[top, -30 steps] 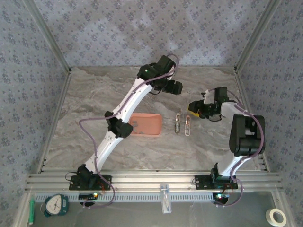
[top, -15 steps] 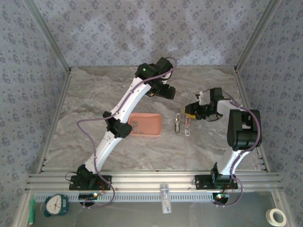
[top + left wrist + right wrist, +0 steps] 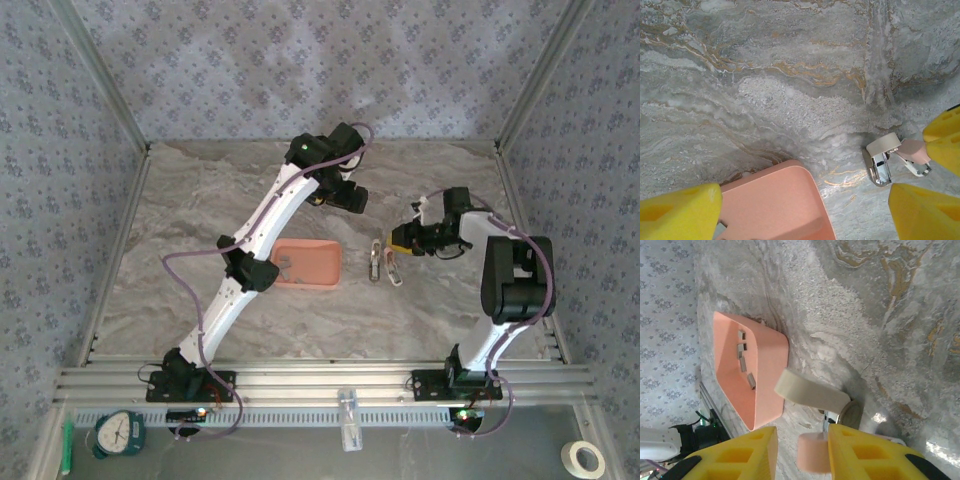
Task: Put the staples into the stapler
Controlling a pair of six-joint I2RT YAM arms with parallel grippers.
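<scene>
Stapler (image 3: 377, 262) newly askew, rounded pink arm inside narrow right tool (image 3: 802, 430); left tool (image 3: 802, 200) wide.

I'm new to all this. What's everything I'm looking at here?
table: one, grey marbled, under everything.
tray: one, salmon pink, mid-table.
staples: about four strips, grey, in the tray.
staplers: two, one pink and white, one beige and grey, right of the tray.
dial timer: one, teal, near-left ledge.
pen: one, green, beside the timer.
tape roll: one, white, near-right corner.
left claw: one, yellow fingers, open, above the table beyond the tray.
right claw: one, yellow fingers, either side of the pink stapler's end.
</scene>
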